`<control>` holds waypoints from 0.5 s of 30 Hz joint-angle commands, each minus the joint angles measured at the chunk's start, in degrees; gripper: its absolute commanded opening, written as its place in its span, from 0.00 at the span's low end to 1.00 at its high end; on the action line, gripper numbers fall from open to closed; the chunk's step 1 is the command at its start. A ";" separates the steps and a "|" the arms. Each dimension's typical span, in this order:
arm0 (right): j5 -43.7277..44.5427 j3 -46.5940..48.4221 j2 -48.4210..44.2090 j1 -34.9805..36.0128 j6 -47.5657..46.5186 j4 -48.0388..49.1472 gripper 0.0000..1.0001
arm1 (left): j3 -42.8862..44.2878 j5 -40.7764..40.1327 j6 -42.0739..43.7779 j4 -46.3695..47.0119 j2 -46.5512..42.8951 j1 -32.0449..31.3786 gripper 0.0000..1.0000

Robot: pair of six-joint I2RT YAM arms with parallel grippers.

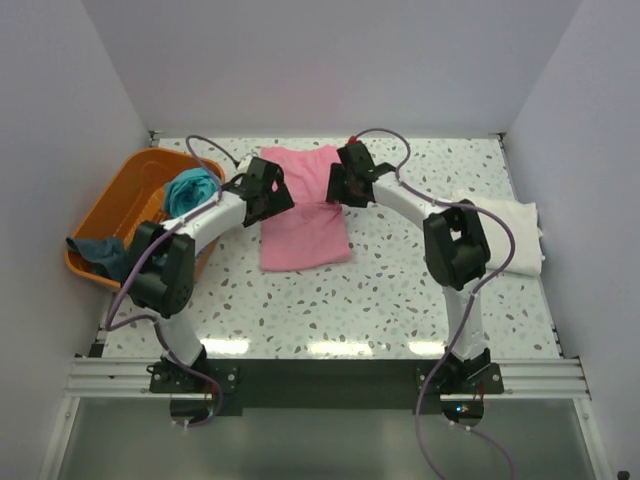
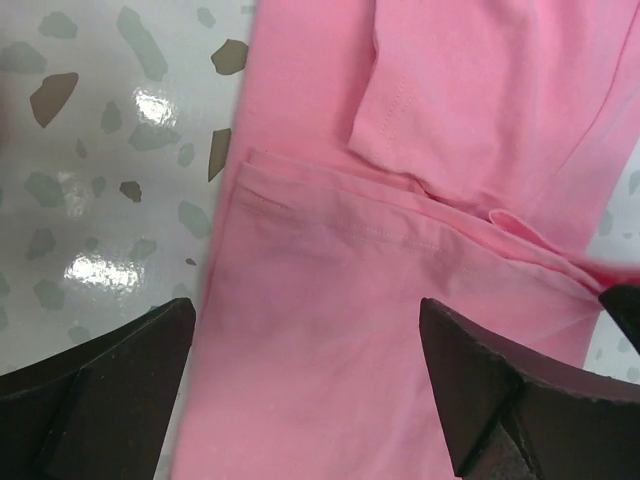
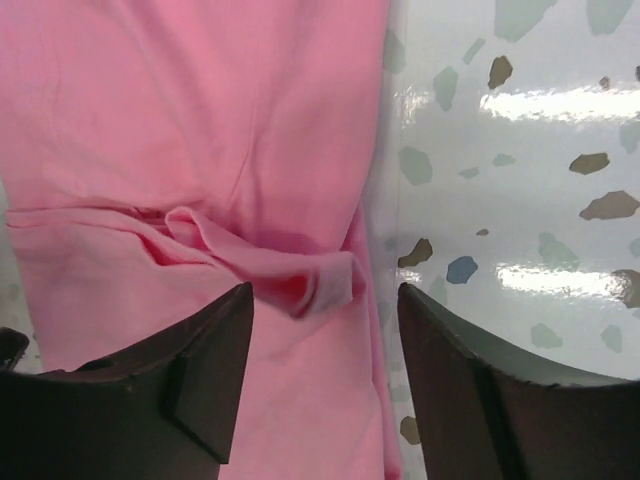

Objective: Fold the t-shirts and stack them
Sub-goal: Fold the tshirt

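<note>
1. The speckled tabletop [image 1: 400, 290] carries the work; the pink t-shirt [image 1: 305, 225] lies mid-frame in the top view, partly folded into a long strip
2. At the left edge of the frame the orange basket [image 1: 140, 175] holds the teal t-shirt [image 1: 190, 190] and the dark slate-blue t-shirt [image 1: 100, 255]; the cream-white t-shirt [image 1: 505, 235] lies folded at the right
3. The left pincer [image 2: 305, 330] hangs with its jaws wide, holding nothing, astride the strip's left edge
4. The right pincer [image 3: 325, 300] is likewise spread wide and bare, over the right edge
5. To my eye the next fold wants both to pinch at matching height, catching every layer
6. A rumpled tuck [image 3: 300, 280] sits between the right jaws; I would flatten it first or it will fold in crooked
</note>
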 commanded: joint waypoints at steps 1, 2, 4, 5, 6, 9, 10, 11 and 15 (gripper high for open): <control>-2.02 3.74 -2.95 -0.65 -3.04 -3.31 0.74 | 0.14 -0.29 2.03 0.46 -6.08 0.40 1.00; -2.02 2.95 -4.10 -0.73 -3.13 -3.14 0.79 | -0.82 1.45 2.73 1.07 -7.32 0.40 1.00; -3.69 -1.00 -6.74 -0.65 -3.31 -2.26 0.99 | -4.16 3.04 2.91 2.57 -11.09 0.31 1.00; -4.56 -4.23 -9.53 -0.73 -3.05 -2.17 0.99 | -5.30 4.36 3.00 2.66 -12.24 0.22 1.00; -5.79 -6.35 -11.39 -0.65 -2.78 -1.56 0.99 | -7.58 4.89 3.00 2.49 -14.52 0.22 1.00; -12.46 -16.46 -17.98 -0.56 -1.03 2.48 0.99 | -13.28 6.56 2.48 1.79 -19.00 -0.04 1.00; -13.35 -19.09 -19.39 -0.56 -0.41 3.97 0.99 | -14.79 6.74 2.30 1.52 -20.24 -0.13 1.00; -13.71 -24.17 -22.36 -0.56 0.20 4.68 0.99 | -16.37 7.61 1.95 1.43 -21.30 -0.22 1.00; -13.36 -33.44 -26.08 -0.65 5.81 7.94 0.99 | -25.94 9.12 0.55 3.01 -26.74 -0.22 1.00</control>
